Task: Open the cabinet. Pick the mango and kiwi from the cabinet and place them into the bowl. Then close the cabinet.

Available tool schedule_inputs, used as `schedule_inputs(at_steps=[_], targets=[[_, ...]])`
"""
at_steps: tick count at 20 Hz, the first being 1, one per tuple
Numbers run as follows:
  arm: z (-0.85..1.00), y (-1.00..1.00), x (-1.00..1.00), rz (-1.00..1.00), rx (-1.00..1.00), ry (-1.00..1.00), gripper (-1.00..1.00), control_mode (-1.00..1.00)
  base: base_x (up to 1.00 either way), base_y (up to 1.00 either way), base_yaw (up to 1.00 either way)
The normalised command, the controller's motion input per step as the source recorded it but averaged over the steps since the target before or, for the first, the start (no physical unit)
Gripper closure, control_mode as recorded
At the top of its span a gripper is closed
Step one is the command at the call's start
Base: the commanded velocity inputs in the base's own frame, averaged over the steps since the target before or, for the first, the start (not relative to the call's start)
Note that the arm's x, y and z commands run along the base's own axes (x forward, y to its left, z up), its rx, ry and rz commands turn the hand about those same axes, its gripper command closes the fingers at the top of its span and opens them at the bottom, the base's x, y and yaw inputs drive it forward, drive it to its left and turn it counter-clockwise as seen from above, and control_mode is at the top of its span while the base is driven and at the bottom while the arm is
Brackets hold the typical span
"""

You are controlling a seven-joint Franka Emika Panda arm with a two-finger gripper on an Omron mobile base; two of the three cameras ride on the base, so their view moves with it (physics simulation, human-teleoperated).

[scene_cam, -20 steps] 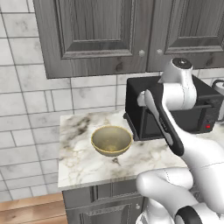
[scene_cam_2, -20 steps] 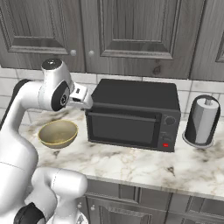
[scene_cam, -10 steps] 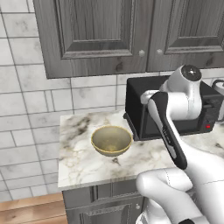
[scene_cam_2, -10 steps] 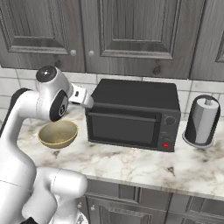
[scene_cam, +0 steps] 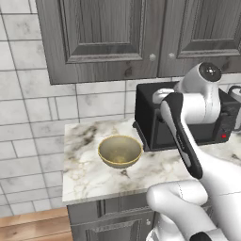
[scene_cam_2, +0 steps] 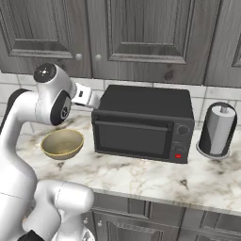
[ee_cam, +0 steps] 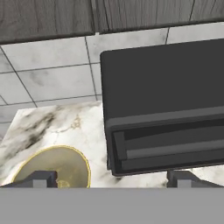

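Since a second ago you can see the arm's upper joint has swung slightly to the right in the left base view, while nothing on the counter point(scene_cam: 84, 164) has shifted. The tool point(ee_cam: 113, 180) hangs above the counter with its two dark fingertips point(ee_cam: 41, 179) wide apart and nothing between them, one over the bowl's rim and the other over the oven's front. The cabinet point(scene_cam_2: 141, 33) you need is dark grey wood grain with raised-panel doors and small round grey knobs; both doors are shut, so you cannot see the fruit inside. The bowl point(scene_cam: 119, 151) is wide and tan-gold with a pale speckled inside, empty, standing toward the left end of the counter just beside the oven's left front corner. The counter is white marble with grey and brown veining; behind it is a wall of pale grey tiles. At the counter's right end a paper towel roll point(scene_cam_2: 217, 131) stands upright on a dark holder. Dark grey drawers sit below, and wood flooring shows at the lower left of the left base view.
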Motion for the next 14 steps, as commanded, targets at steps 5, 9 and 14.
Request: schedule_inputs(at_steps=[5,9,14], targets=[[0.33,-0.16,0.0,0.0,0.07,0.0,-1.0,-1.0,0.0,0.0,0.0],[0.33,-0.1,0.0,0.0,0.09,-0.04,-1.0,-1.0,0.0,0.0,0.0],[0.32,-0.01,0.0,-0.01,0.07,-0.07,-1.0,-1.0,0.0,0.0,0.0]])
